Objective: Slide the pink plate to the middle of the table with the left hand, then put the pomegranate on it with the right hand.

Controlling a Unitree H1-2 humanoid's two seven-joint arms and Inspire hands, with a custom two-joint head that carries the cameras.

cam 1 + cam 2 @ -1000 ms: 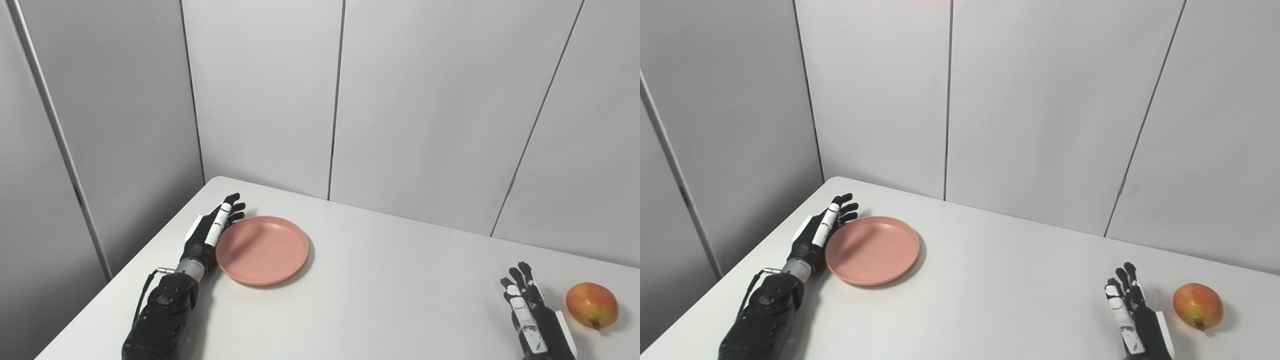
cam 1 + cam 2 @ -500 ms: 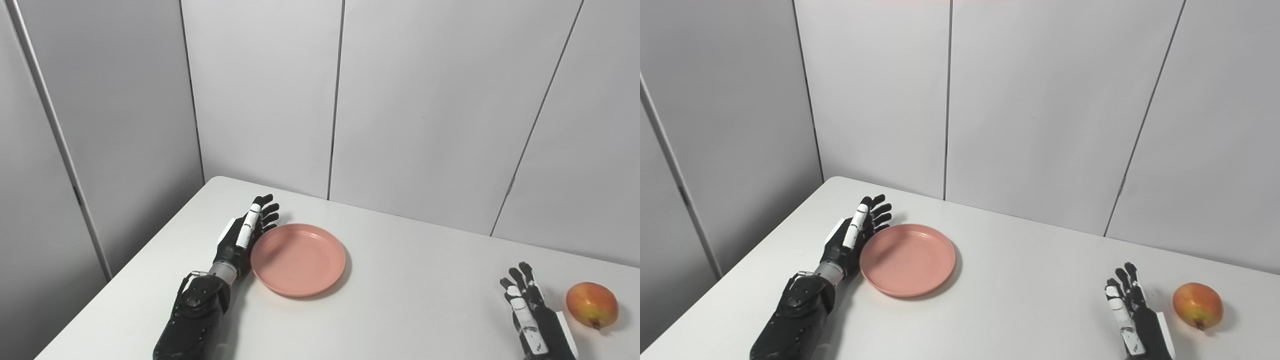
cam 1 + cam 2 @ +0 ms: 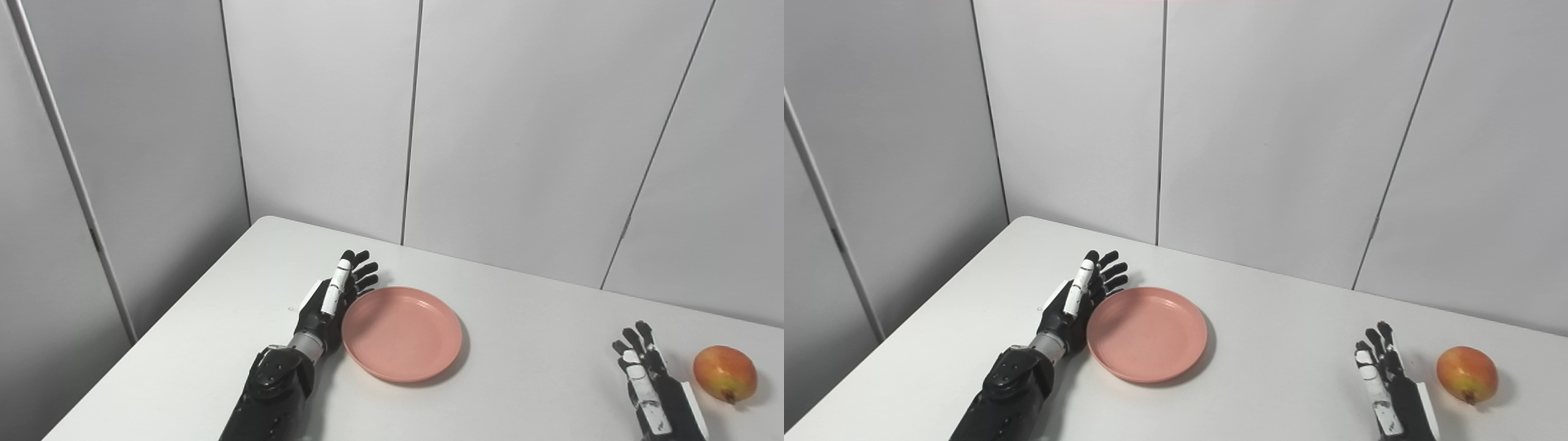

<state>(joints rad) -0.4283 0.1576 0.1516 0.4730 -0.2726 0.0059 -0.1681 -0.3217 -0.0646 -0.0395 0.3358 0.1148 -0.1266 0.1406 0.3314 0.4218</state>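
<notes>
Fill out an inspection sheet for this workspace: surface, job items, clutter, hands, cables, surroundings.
Surface: white table, no marks seen.
Job's things: pink plate flat on the table, left of centre, nothing on it; pomegranate on the table at the far right.
Clutter: nothing seen.
Hands: left hand open, edge-on against the plate's left rim; right hand open, fingers apart, beside the pomegranate, not touching it.
Cables: nothing seen.
Surroundings: plain grey wall panels behind and to the left.
</notes>
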